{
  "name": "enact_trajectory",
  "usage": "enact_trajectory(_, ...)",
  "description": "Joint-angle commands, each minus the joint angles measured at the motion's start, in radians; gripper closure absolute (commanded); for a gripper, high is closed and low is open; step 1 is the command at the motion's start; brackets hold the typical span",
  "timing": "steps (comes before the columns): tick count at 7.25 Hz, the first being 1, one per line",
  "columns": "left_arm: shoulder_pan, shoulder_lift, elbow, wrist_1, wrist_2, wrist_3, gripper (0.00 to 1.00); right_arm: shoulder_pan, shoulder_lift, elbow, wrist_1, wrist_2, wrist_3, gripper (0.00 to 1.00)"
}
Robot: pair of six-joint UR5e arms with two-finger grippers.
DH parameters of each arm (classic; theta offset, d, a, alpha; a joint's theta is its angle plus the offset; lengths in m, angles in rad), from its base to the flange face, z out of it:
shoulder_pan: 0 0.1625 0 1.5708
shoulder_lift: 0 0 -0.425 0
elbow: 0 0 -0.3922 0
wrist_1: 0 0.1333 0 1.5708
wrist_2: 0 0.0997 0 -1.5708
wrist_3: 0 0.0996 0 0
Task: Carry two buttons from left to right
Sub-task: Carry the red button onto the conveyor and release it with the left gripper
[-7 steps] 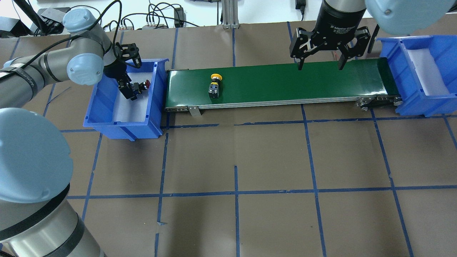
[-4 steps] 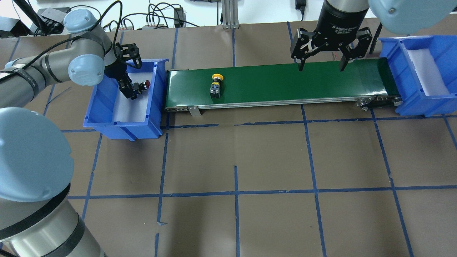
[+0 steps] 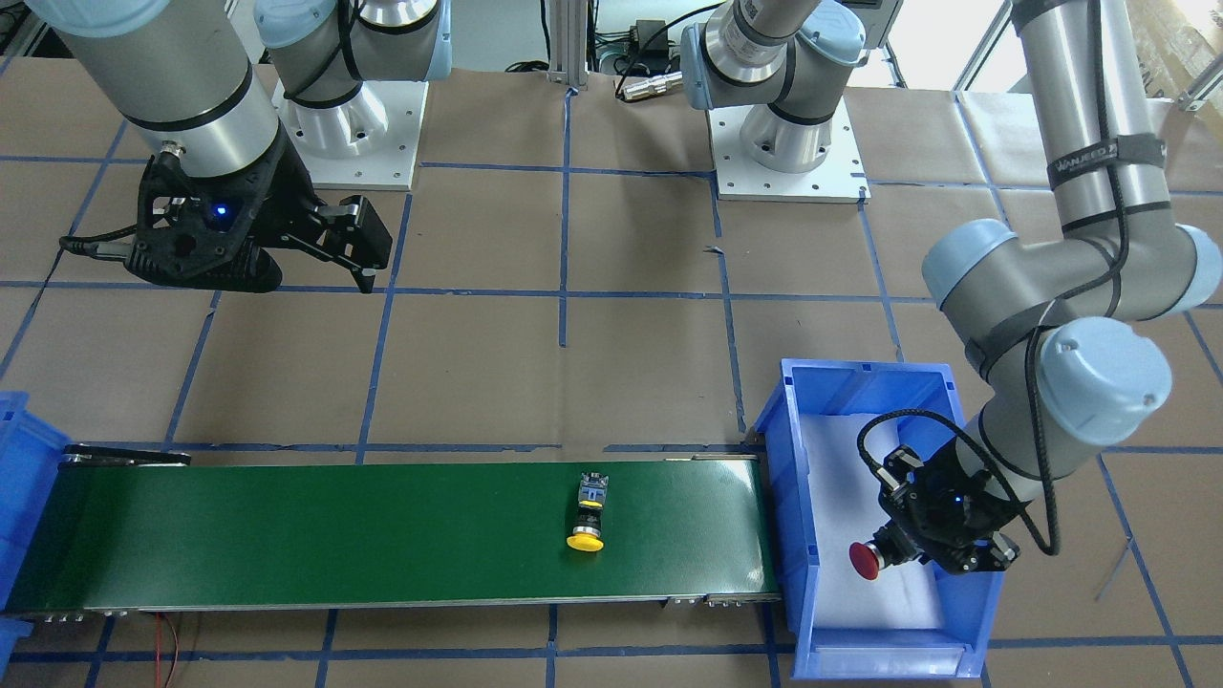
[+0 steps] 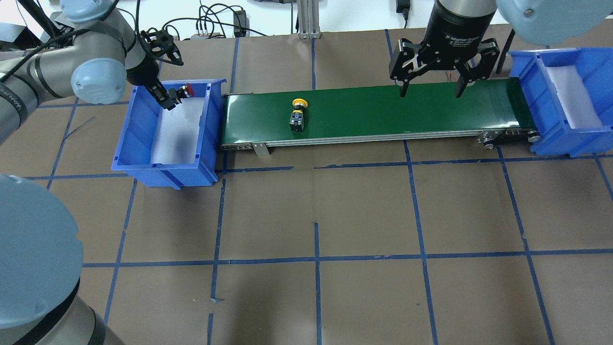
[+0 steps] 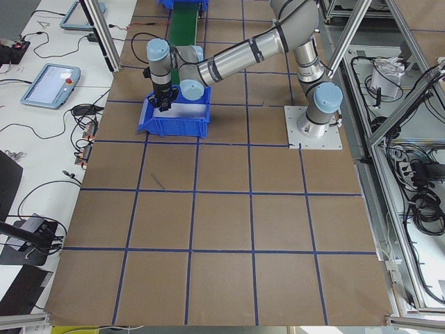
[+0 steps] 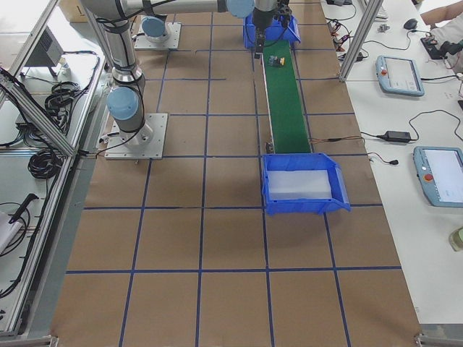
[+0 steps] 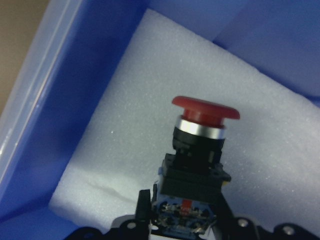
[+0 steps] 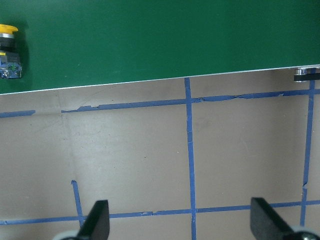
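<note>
The red button (image 7: pixel 205 114) hangs over the white foam of the left blue bin (image 4: pixel 163 170), with my left gripper (image 4: pixel 171 97) shut on its black block body. In the front-facing view the red cap (image 3: pixel 865 561) sticks out sideways from that gripper (image 3: pixel 908 549). The yellow button (image 4: pixel 297 114) lies on its side on the green conveyor belt (image 4: pixel 383 112), toward its left end. My right gripper (image 4: pixel 431 91) hangs open over the bare table beside the belt with nothing between its fingers. The right wrist view catches the yellow button (image 8: pixel 9 50) at its left edge.
A second blue bin (image 4: pixel 565 139), lined with white foam, stands at the belt's right end. Cables (image 4: pixel 215 24) lie along the table's far edge. Brown paper with blue tape lines covers the table.
My left gripper has lifted the red button up and toward the back of the left bin. The yellow button has drifted a little to the right on the belt. The right gripper has barely moved.
</note>
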Motion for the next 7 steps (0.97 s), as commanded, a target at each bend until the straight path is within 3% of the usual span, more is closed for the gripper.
enact_trajectory(1, -0.063, 0.096, -0.007, -0.021, 0.057, -0.25, 0.81, -0.002, 0.004, -0.009, -0.003, 0.011, -0.005, 0.0)
enact_trajectory(7, -0.304, 0.052, -0.001, -0.032, 0.12, -0.978, 0.8, -0.003, -0.003, 0.005, -0.004, 0.013, -0.006, 0.0)
